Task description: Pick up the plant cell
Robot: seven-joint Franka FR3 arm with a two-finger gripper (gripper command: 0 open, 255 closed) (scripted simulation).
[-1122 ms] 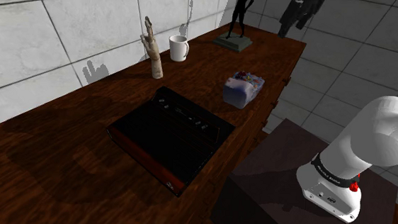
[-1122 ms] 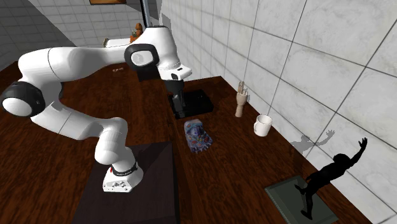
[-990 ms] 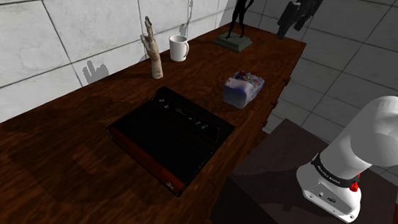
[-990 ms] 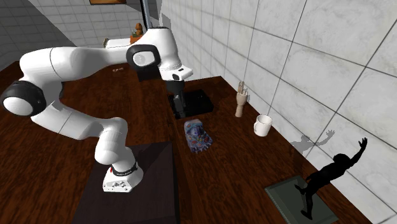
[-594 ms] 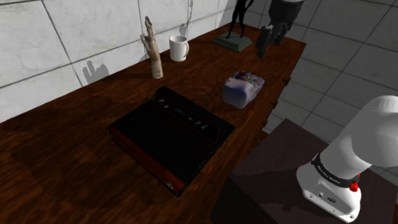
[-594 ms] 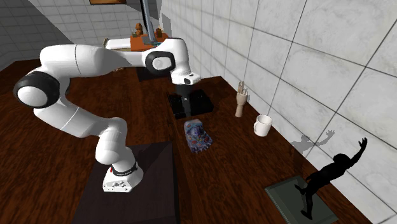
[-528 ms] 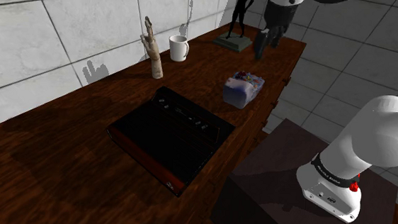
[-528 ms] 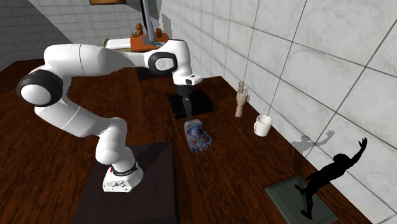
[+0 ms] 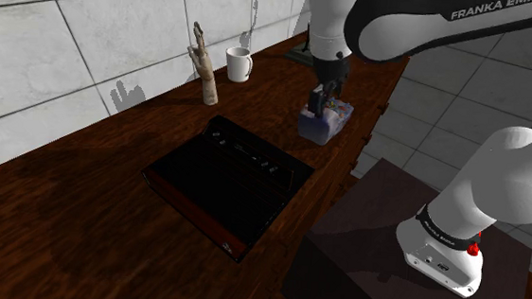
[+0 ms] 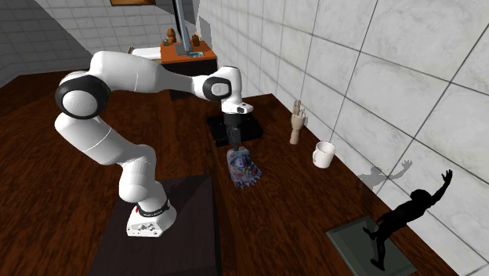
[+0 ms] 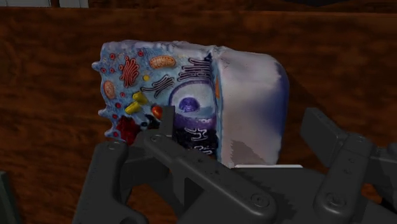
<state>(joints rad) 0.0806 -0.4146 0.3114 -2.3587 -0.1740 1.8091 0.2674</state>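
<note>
Hovering close over the plant cell [image 9: 327, 122], the end effector [image 9: 318, 102] has its fingers [image 11: 167, 118] spread apart and grips nothing; one finger lies over the cell's cutaway face, the other beyond its pale side. The cell rests on the dark wooden bench [image 9: 109, 210], near the edge by the stand. In the shoulder view, a white mug [image 9: 238, 64] stands at ten o'clock from it and a flat black box [image 9: 229, 179] at eight o'clock.

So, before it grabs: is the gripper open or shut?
Open: the gripper has its fingers standing apart over the cell model, not clasping it.
</note>
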